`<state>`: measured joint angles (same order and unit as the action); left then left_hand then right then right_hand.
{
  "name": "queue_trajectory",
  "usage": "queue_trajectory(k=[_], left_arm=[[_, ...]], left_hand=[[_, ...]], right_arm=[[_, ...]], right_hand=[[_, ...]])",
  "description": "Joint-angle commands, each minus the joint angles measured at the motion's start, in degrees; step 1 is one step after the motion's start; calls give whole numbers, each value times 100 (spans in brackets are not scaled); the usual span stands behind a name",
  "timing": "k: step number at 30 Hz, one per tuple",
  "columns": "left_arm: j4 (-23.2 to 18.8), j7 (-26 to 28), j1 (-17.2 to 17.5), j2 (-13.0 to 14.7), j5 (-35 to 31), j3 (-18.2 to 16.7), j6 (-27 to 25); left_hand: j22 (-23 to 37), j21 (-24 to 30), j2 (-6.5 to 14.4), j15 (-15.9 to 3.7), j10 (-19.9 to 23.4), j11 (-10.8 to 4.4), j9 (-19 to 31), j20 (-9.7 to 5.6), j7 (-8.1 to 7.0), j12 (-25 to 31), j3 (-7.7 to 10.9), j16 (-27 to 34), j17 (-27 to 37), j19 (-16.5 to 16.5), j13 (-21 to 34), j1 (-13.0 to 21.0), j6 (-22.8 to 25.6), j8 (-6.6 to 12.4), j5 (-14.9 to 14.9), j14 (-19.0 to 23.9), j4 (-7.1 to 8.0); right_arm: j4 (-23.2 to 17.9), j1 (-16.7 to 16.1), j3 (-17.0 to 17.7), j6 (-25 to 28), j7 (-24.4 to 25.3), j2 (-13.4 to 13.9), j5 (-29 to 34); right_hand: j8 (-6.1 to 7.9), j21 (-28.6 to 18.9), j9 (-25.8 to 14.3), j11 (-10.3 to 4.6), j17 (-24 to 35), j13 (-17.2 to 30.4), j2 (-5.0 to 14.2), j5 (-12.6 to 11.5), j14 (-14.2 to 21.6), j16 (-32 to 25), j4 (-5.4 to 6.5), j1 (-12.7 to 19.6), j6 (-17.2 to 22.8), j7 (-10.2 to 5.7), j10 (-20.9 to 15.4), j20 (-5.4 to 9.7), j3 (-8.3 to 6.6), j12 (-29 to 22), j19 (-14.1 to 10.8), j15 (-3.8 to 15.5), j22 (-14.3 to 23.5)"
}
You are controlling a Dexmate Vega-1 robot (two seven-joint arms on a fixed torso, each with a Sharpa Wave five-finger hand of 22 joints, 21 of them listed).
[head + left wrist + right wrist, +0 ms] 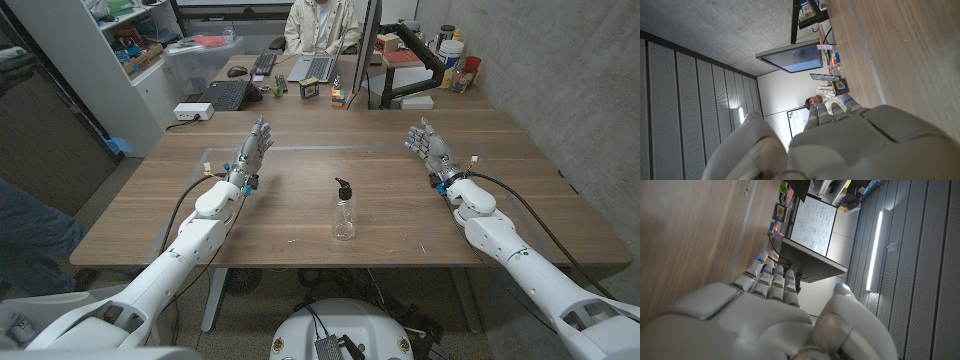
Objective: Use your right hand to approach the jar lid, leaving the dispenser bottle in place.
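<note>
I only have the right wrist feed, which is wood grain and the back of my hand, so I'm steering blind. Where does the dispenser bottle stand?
Observer: In the head view the dispenser bottle stands upright midway across the table, apart from your right hand.
Operator: Is it nearer the robot than my hand?
Observer: Yes. Your hand is farther out over the table and off to the bottle's right.
Operator: What's the left hand doing?
Observer: The left hand is on the bottle's other side, about level with yours. Its fingers are apart and it holds nothing.
Operator: Is the bottle capped?
Observer: It's clear, with a black pump top on.
</note>
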<state>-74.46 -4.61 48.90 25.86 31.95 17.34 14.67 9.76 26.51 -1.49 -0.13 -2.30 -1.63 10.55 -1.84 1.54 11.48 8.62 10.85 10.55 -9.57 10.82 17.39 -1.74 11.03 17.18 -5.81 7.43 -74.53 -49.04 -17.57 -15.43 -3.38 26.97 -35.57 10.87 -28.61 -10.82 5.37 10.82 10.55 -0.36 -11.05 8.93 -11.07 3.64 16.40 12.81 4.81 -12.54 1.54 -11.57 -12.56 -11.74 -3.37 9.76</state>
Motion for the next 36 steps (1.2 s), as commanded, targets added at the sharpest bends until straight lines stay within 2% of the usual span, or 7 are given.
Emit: queue_trajectory(k=[1, 8, 16, 26, 36], left_arm=[[-91, -789, 206, -1236, -1298, -1410, -519], [-203, -1206, 243, -1807, -1939, -2012, -700], [-251, -1535, 237, -2233, -2437, -2449, -836], [-265, -1810, 233, -2519, -2834, -2775, -914], [-283, -1980, 208, -2668, -3027, -2977, -924]], left_hand=[[9, 25, 1, 1, -28, 5, 21, -234, 18, 27, 35, 27, 10, -204, 7, 53, -19, 36, 40, -52, -2], [10, 5, 9, 5, -23, -10, 21, -205, 18, 29, 31, 29, 10, -205, 7, 58, -12, 37, 44, -46, -6], [11, -16, 18, 12, -22, 10, 21, -179, 20, 29, 26, 28, 10, -205, 8, 62, 1, 41, 48, -48, -10], [13, -46, 33, 15, -20, 10, 21, -138, 19, 30, 19, 27, 9, -206, 8, 69, 13, 44, 54, -53, -15], [14, -69, 44, 25, -14, 17, 21, -126, 32, 32, 12, 30, 9, -195, 8, 74, 25, 46, 58, -44, -20]], right_arm=[[-81, -211, 806, 354, -520, -566, 728], [-128, -277, 1175, 475, -753, -847, 1066], [-124, -310, 1422, 569, -935, -1073, 1331], [-81, -285, 1583, 606, -1080, -1267, 1541], [35, -198, 1640, 502, -1108, -1371, 1777]], right_hand=[[36, -35, -9, 2, 28, 25, 5, -21, 58, -45, 1, 56, 56, 13, -46, -4, -40, -29, -49, 3, 17], [39, -21, -8, -2, 25, 25, 10, -21, 63, -45, -7, 64, 64, 5, -52, -8, -42, -29, -54, 6, 17], [39, 4, -7, -7, 22, 24, 18, -22, 78, -46, -18, 78, 66, -20, -67, -23, -45, -32, -42, 22, 18], [38, 29, -6, -43, 17, 24, 30, -21, 138, -61, -36, 95, 66, -25, -93, -12, -49, -37, -82, 47, 19], [46, 60, -5, -42, 13, 24, 38, -20, 159, -61, -53, 111, 88, -20, -137, -12, -51, -49, -95, 58, 20]])
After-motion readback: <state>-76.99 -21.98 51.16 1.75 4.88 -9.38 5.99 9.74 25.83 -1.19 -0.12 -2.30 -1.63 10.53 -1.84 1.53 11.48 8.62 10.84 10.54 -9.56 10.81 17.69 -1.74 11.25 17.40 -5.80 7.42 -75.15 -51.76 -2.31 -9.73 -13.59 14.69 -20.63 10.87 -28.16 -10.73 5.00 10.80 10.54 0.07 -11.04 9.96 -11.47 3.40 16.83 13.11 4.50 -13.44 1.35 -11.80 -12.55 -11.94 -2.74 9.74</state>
